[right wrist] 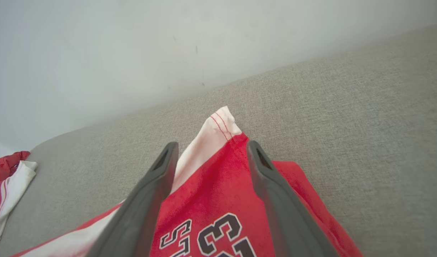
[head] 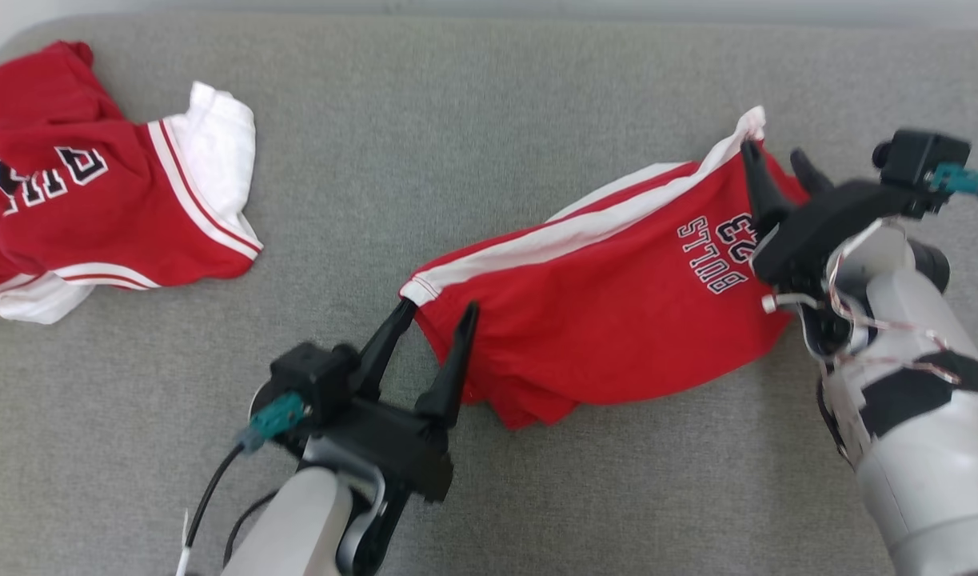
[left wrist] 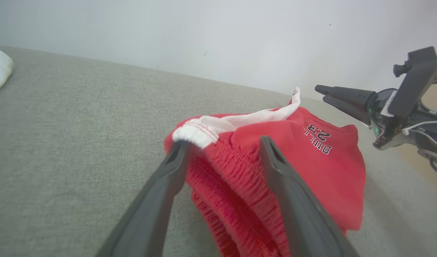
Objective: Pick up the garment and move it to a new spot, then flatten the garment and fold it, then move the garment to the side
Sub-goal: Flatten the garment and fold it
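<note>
Red mesh shorts (head: 616, 312) with a white side stripe and "BULLS 23" lettering lie rumpled on the grey woven surface (head: 473, 120), right of centre in your head view, stretched on a slant between your two grippers. At the far left, well apart from them, you have a crumpled red and white jersey (head: 97, 200) with block letters on it. Next comes your left gripper (head: 441, 308), low and left of centre; its two dark fingers stand wide apart at the shorts' lower-left end, one tip touching the white hem corner, the other resting against the red cloth, with fabric bunched between them but not pinched. From there the white stripe runs up and to the right along the top edge of the shorts; the lettering sits near the right end, turned sideways to you. At that end your right gripper (head: 775, 152) is spread just as wide; the white-and-red corner pokes up between its fingers, and neither finger presses the cloth. A pale wall (left wrist: 204, 28) rises behind the surface in both wrist views.
</note>
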{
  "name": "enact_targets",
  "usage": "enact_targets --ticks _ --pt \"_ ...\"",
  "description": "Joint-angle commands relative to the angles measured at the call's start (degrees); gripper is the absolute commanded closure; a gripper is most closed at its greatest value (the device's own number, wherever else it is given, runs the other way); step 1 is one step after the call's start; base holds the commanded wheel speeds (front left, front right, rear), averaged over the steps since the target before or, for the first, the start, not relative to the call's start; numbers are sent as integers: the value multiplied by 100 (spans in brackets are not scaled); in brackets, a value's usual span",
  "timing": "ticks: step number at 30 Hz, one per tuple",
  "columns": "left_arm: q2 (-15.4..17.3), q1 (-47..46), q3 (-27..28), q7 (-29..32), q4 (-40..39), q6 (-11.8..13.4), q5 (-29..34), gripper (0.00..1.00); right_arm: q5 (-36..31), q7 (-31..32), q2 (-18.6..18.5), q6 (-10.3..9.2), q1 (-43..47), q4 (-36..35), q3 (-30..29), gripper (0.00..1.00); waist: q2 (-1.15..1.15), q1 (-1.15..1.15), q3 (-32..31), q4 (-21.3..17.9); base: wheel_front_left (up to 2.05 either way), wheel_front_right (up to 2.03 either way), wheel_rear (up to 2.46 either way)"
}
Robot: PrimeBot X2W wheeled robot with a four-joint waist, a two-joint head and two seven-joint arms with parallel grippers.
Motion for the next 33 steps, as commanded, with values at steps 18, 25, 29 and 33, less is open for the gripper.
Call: enact_targets --ticks 18,25,29,33 --pt "197 1794 2006 -4 -1628 341 947 0 238 -362 -1347 6 816 162 1375 0 -1 -1 -447 336 0 0 0" --pt "53 2009 2463 -4 -2029 357 1479 0 178 -423 -1427 6 592 616 1464 0 -1 -1 -218 469 0 0 0" --pt "5 2047 2566 -4 -2056 304 1581 0 165 -390 -1410 6 491 936 1493 0 -1 -1 -165 515 0 0 0" --pt "-18 2082 2601 -4 -1992 291 1578 0 341 -262 -1279 7 504 1113 1579 100 -1 -1 -161 489 0 0 0"
